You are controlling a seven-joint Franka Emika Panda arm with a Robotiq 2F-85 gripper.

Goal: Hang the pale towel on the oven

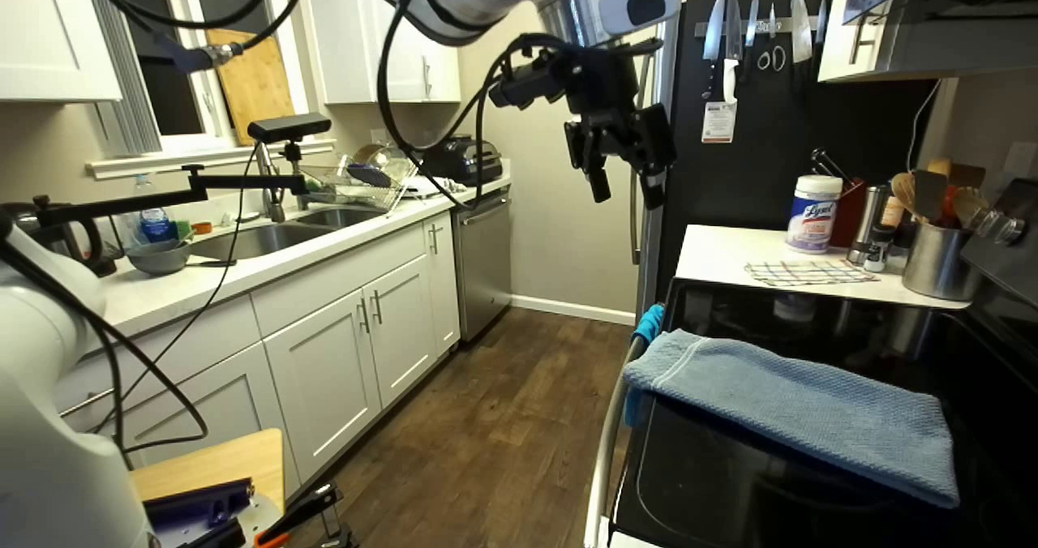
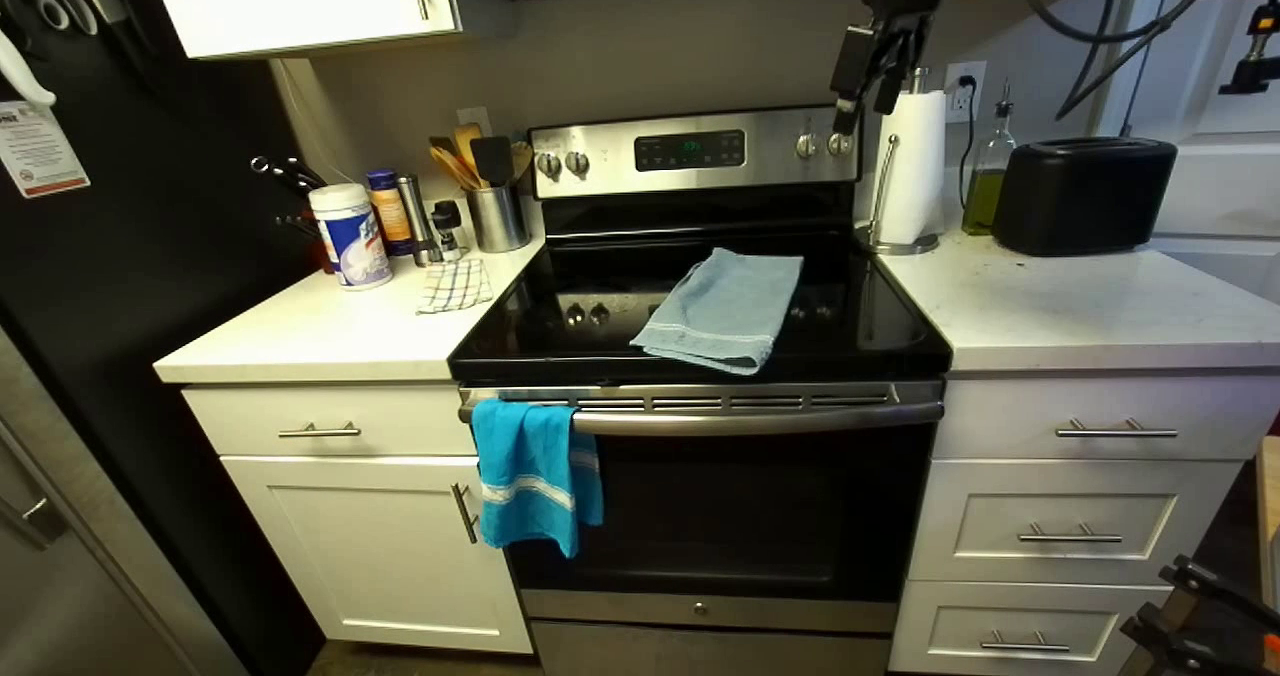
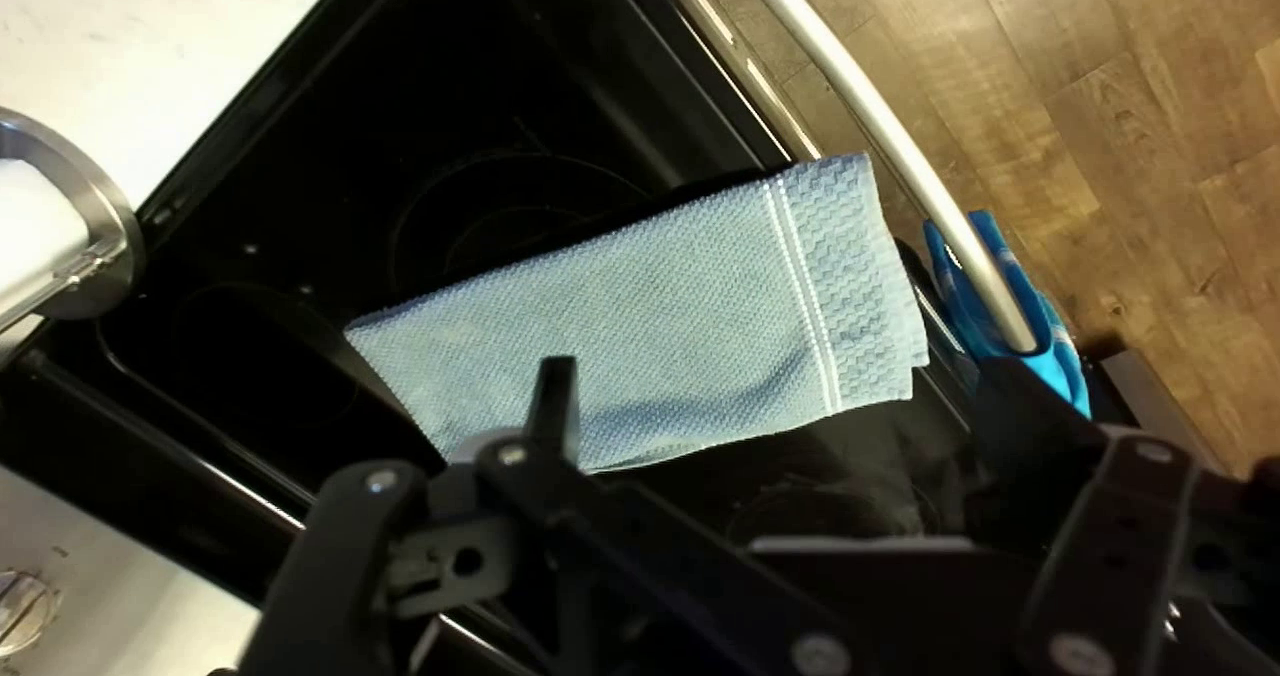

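One pale towel lies folded on top of the oven, striped end toward the front edge. I note my gripper hanging above, jaws standing well apart.

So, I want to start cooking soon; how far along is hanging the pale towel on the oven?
Nothing of the hanging looks done: the pale towel lies on the cooktop. Nothing is in hand: the open end effector hangs higher up, clear of it. Left: grasp and lift it, then drape it over the oven handle, beside the bright blue towel hanging there.
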